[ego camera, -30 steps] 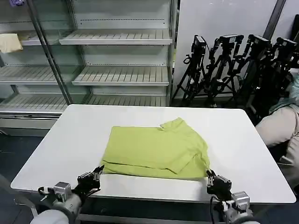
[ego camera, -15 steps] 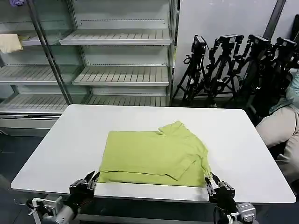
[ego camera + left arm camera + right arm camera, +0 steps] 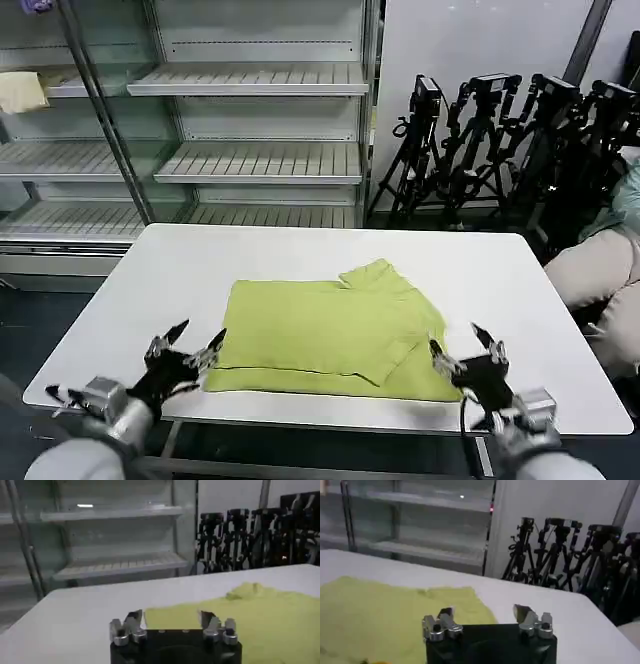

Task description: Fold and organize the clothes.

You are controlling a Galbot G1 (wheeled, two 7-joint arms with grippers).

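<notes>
The clothes are one lime T-shirt (image 3: 325,335), folded into a rough rectangle in the middle of the white table (image 3: 520,290). Its front edge lies close to the table's near edge. My left gripper (image 3: 197,336) hovers open at the shirt's front left corner, with nothing between its fingers. At the front right corner my right gripper (image 3: 457,342) is open too and holds nothing. In the left wrist view the T-shirt (image 3: 250,615) spreads beyond the open left gripper (image 3: 169,617). The right wrist view has the T-shirt (image 3: 380,605) beyond and to one side of the open right gripper (image 3: 482,614).
Metal shelving (image 3: 250,160) stands behind the table, with a pale cream cloth (image 3: 20,92) on an upper shelf. Black tripods (image 3: 500,140) cluster at the back right. A seated person's leg (image 3: 600,275) is off the table's right side. Bare tabletop surrounds the shirt.
Both grippers have risen higher above the table and spread open beside the shirt's front corners. The shirt has slid slightly toward the near edge.
</notes>
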